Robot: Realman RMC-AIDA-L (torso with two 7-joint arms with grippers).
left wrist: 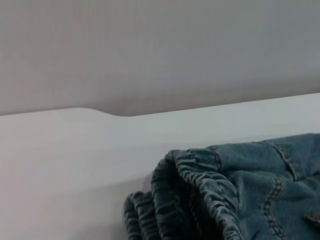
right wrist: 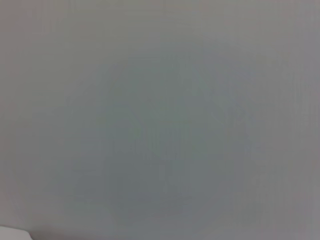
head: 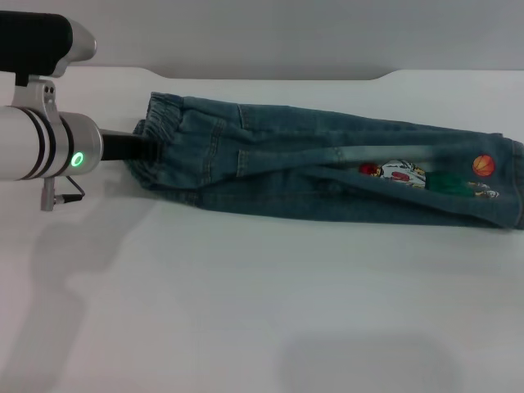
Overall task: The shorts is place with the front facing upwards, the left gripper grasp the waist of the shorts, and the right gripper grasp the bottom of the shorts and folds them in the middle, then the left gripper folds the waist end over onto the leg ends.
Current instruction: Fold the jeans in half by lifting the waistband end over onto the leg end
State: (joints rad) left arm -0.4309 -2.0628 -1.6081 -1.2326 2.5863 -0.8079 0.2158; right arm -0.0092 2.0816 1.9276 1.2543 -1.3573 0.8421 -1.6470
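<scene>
The shorts [head: 327, 176] are lying stretched across the far half of the white table [head: 246, 311], already doubled lengthwise into a long narrow strip, with the waist of the shorts [head: 160, 139] pointing left and the leg ends [head: 512, 184] reaching the right edge of the head view. The left claw [head: 135, 149] is sitting right at that gathered band, its black tip going in among the ruched denim, though whether the prongs are pinching cloth or standing apart cannot be told; the left wrist view is showing the bunched elastic [left wrist: 200, 185] close up. The right claw is not showing anywhere. The denim is looking soft yet fairly heavy, likely draping and sagging rather than holding shape, and not slippery; the thick elastic band is probably offering the firmest hold, taken through both layers. A cartoon print [head: 401, 173] and an orange ball [head: 484, 165] are showing near the hems; no readable writing or brand is visible.
</scene>
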